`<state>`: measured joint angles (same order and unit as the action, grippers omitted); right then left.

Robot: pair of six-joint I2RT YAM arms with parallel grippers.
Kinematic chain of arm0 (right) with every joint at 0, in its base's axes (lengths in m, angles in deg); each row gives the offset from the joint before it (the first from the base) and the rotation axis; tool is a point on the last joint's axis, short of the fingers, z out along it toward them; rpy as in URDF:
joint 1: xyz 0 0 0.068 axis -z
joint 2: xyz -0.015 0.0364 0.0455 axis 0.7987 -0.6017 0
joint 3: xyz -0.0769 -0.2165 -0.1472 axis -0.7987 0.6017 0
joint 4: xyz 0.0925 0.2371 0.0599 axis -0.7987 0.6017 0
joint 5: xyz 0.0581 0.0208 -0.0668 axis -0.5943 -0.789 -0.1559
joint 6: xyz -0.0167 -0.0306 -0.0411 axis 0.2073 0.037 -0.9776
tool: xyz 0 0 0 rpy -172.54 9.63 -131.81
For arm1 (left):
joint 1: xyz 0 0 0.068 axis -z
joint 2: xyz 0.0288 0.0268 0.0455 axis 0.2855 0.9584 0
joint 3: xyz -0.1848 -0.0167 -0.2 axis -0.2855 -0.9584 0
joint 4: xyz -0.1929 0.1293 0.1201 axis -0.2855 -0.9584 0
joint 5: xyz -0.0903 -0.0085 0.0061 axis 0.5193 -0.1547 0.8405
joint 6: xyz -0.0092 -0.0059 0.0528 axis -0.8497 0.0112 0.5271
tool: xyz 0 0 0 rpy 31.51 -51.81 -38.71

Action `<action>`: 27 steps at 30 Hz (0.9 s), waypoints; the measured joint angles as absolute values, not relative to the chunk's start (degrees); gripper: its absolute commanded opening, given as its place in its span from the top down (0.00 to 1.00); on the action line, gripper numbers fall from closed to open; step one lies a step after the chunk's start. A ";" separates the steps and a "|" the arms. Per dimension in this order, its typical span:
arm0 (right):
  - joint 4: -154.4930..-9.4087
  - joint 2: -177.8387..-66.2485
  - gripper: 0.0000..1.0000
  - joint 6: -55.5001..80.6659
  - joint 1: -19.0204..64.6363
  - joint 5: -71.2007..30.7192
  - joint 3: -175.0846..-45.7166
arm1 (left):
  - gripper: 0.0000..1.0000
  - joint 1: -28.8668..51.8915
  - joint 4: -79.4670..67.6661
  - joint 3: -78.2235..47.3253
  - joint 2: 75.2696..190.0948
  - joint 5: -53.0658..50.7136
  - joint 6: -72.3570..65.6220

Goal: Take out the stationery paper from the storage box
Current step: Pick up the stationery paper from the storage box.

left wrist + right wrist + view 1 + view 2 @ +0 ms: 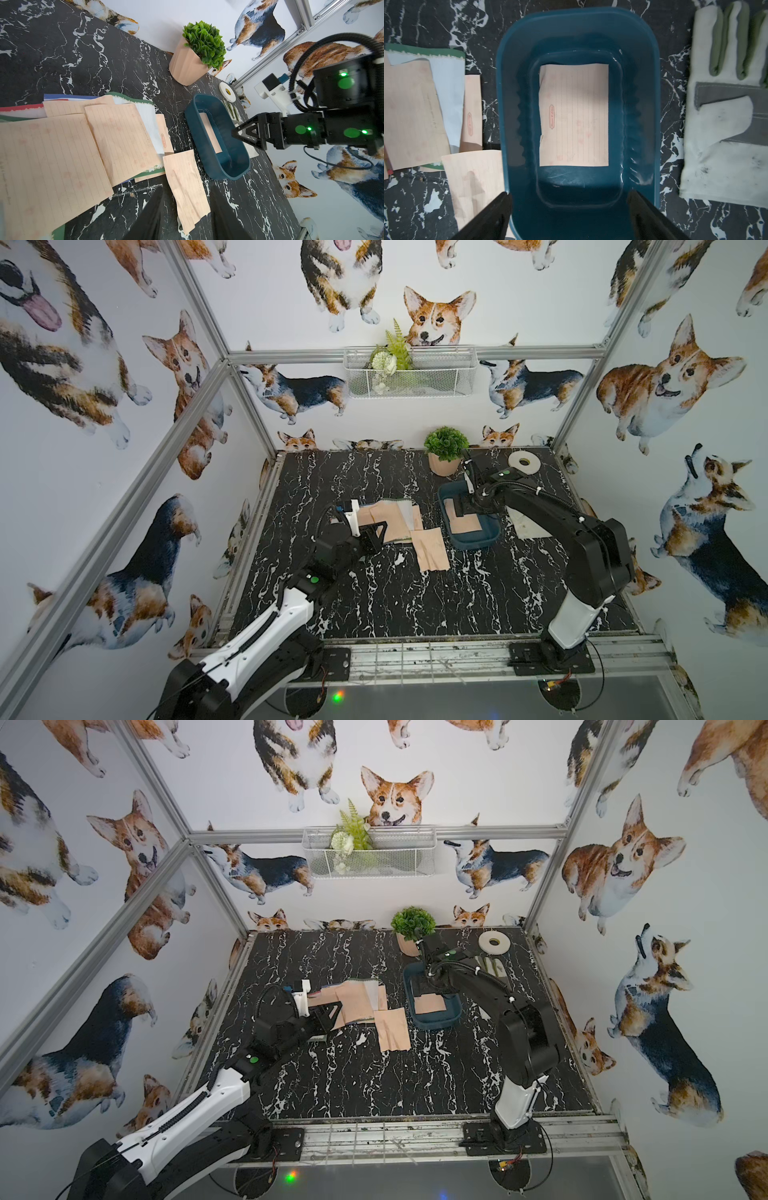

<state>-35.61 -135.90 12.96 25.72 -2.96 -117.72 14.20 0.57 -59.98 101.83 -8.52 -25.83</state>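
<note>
The teal storage box (473, 546) (432, 1025) (218, 172) (519, 83) stands on the black marble table, right of centre. One peach lined sheet of stationery paper (467, 524) (430, 1004) (209, 133) (574, 115) lies flat on its floor. My right gripper (459, 508) (569, 194) hovers over the box, open and empty, its fingers spread wide but narrower than the box. A pile of sheets (395, 518) (62, 145) lies left of the box, and a single sheet (430, 549) (185, 182) lies nearer. My left gripper (376, 531) (185, 199) is raised by the pile, open and holding nothing.
A white-and-grey work glove (720, 145) (528, 524) lies right of the box. A potted plant (445, 452) and a white tape roll (523, 462) stand at the back of the table. A white wire basket (409, 373) hangs on the back wall.
</note>
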 measured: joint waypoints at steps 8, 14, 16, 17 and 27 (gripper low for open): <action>-36.01 -144.11 0.07 11.36 28.69 -7.16 -118.62 | 0.60 13.81 0.55 -59.89 102.68 -7.93 -25.81; -36.73 -150.56 0.07 10.53 29.79 -8.41 -121.09 | 0.60 13.52 0.49 -59.65 103.84 -7.67 -25.76; -36.82 -152.51 0.08 10.53 29.77 -8.41 -121.76 | 0.60 13.41 0.49 -59.63 104.30 -7.67 -25.76; -36.77 -153.47 0.08 10.31 29.77 -7.99 -122.14 | 0.60 13.37 0.49 -59.60 104.52 -7.56 -25.76; -38.63 -154.43 0.56 10.62 29.79 -5.32 -120.78 | 0.61 12.65 0.33 -59.60 106.94 -6.60 -25.54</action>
